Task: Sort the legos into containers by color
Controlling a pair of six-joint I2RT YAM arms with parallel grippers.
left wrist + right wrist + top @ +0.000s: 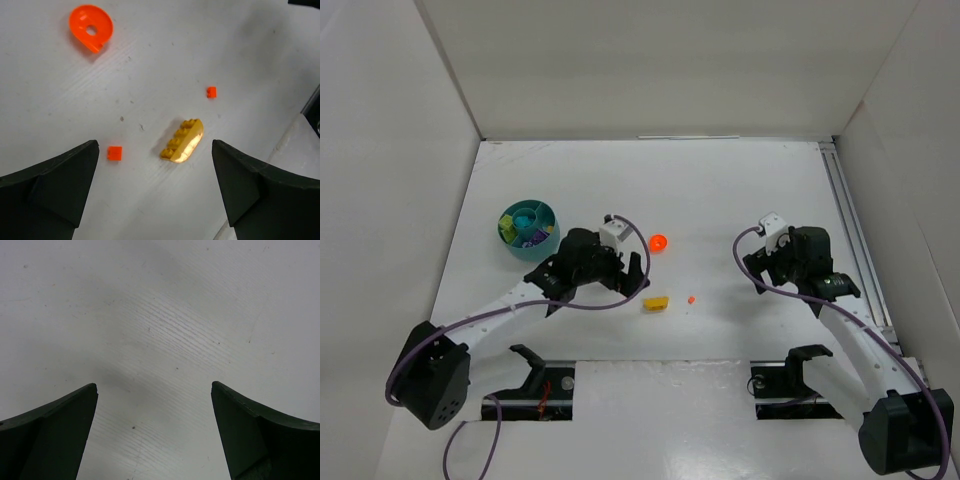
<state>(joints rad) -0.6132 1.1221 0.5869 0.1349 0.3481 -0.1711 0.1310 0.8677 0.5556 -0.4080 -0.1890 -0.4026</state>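
Overhead view high, wrist views close, seemingly downward; yellow lego (656,303) in two.

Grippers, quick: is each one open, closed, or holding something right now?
Left gripper: open, holding nothing, above a yellow lego.
Right gripper: open, holding nothing.

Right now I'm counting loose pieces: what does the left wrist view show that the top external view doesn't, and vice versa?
Left wrist only: a small orange square beside the yellow brick; I cannot find it from above. Top only: the teal dish holding sorted pieces, and most of the right arm. Both: the round orange piece, the yellow brick and another tiny orange piece.
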